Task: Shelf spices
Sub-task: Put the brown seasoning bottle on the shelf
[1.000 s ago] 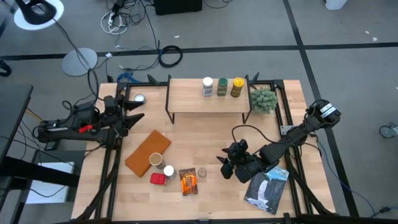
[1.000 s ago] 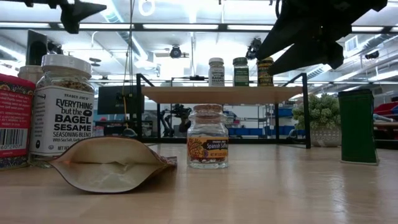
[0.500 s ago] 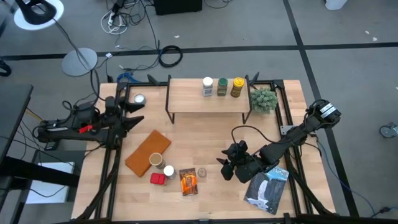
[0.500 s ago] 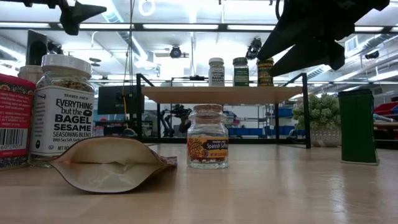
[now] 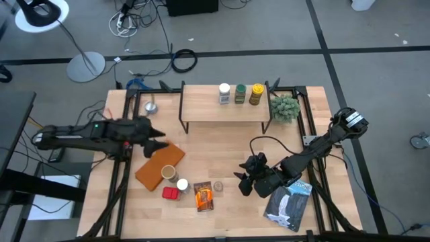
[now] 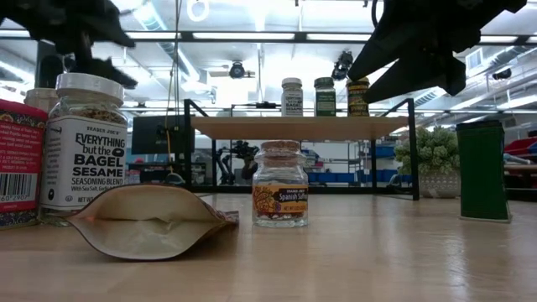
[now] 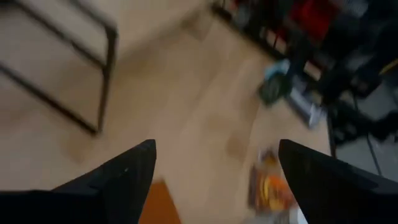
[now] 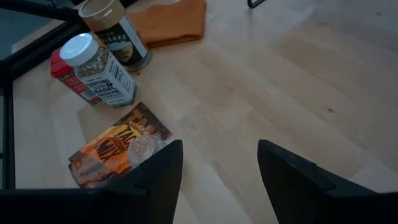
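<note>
- High view, left side of the desk (image 5: 222, 144): the left pincer (image 5: 156, 135), fingers spread wide and holding nothing, hangs over the near-left corner of the shelf's (image 5: 225, 107) footprint, just above the flat brown slab (image 5: 160, 164).
- Unshelved spices cluster at the desk's front, a little to the robot's right of the left pincer and nearer the front edge: tan cylinder (image 5: 168, 172), white-lidded jar (image 5: 181, 184), red tin (image 5: 170, 193), orange packet (image 5: 203, 195) and a small clear jar (image 5: 218, 186).
- Low view: the jars stand upright, long axis vertical; the orange packet (image 6: 151, 221) lies flat, the small clear jar (image 6: 279, 184) beside it.
- Shelf, centre rear: three jars already stand on its top board, lids white (image 5: 224, 90), green (image 5: 240, 90) and yellow (image 5: 256, 89).
- Right of centre: the right pincer (image 5: 243, 180), partly spread and empty, hovers near the small clear jar, which lies to its left. The right wrist view looks past the fingers (image 8: 158, 177) at the packet and the jars beyond.
- Judgement: the right arm is nearer the small clear jar and packet; the left arm is nearer the tan cylinder.
- Far right: a flat blue-and-white item (image 5: 289, 205) lies by the right arm.
</note>
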You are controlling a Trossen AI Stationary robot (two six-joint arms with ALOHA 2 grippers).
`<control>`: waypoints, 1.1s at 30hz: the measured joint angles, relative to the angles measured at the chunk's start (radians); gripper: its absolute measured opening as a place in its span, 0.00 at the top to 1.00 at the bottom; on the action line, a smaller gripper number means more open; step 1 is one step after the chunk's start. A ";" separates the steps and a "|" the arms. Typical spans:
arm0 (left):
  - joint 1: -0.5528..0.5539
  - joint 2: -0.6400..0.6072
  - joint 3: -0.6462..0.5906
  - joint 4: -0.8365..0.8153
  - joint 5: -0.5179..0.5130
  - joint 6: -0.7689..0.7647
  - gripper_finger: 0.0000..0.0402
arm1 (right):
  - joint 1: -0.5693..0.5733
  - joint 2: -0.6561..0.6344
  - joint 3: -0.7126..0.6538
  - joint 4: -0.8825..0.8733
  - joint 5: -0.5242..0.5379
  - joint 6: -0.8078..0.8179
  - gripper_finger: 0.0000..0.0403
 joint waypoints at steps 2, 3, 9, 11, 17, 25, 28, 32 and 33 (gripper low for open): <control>0.000 0.056 0.013 -0.042 0.042 -0.024 0.14 | 0.000 0.000 0.000 0.000 0.000 0.000 0.48; -0.003 0.087 0.028 -0.066 0.049 -0.029 0.14 | 0.000 0.000 0.000 0.000 0.000 0.000 0.48; -0.043 0.255 0.178 -0.219 0.014 -0.049 0.14 | 0.000 0.000 0.000 0.000 0.000 0.000 0.49; -0.065 0.310 0.241 -0.280 -0.006 -0.067 0.14 | 0.000 0.000 0.000 0.000 0.000 0.000 0.49; -0.165 0.481 0.400 -0.460 -0.097 -0.153 0.14 | 0.000 0.000 0.000 0.008 -0.024 0.000 0.49; -0.320 0.645 0.477 -0.507 -0.120 -0.336 0.14 | 0.000 0.000 0.000 0.009 -0.037 0.000 0.49; -0.360 0.678 0.493 -0.519 -0.120 -0.398 0.14 | 0.000 0.000 0.000 0.021 -0.045 0.000 0.50; -0.408 0.712 0.514 -0.517 -0.120 -0.462 0.14 | 0.000 0.000 0.000 0.035 -0.046 0.000 0.50; -0.419 0.721 0.518 -0.519 -0.120 -0.475 0.14 | 0.000 0.000 0.000 0.039 -0.046 0.000 0.50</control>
